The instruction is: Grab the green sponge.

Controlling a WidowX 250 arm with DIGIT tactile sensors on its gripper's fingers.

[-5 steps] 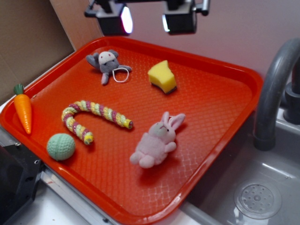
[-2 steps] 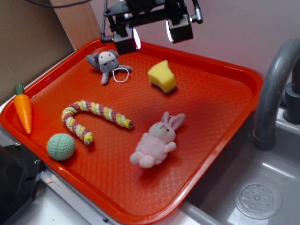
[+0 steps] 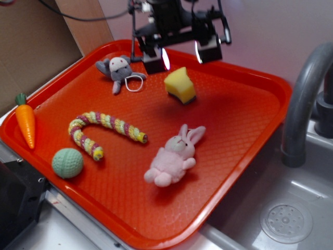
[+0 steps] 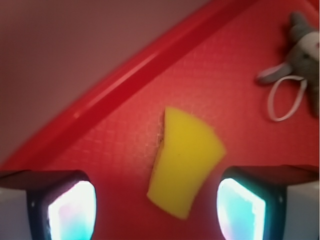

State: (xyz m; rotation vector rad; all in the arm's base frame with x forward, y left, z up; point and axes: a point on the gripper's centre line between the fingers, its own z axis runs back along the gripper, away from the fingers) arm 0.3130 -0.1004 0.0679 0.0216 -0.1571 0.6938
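Note:
The green sponge is a yellow foam wedge with a dark layer underneath, lying on the far part of the orange tray. In the wrist view the sponge lies between and just ahead of the two fingers. My gripper hangs open and empty above the sponge, its fingertips a little above and behind it. In the wrist view the gripper has its jaws wide apart, one on each side of the sponge, not touching it.
On the tray lie a grey plush mouse, a striped rope toy, a pink plush bunny, a pale green dimpled ball and a toy carrot. A grey faucet and sink stand at the right.
My gripper has moved down and to the right, from above the tray's far rim to just over the sponge. It stays open. Nothing on the tray has moved.

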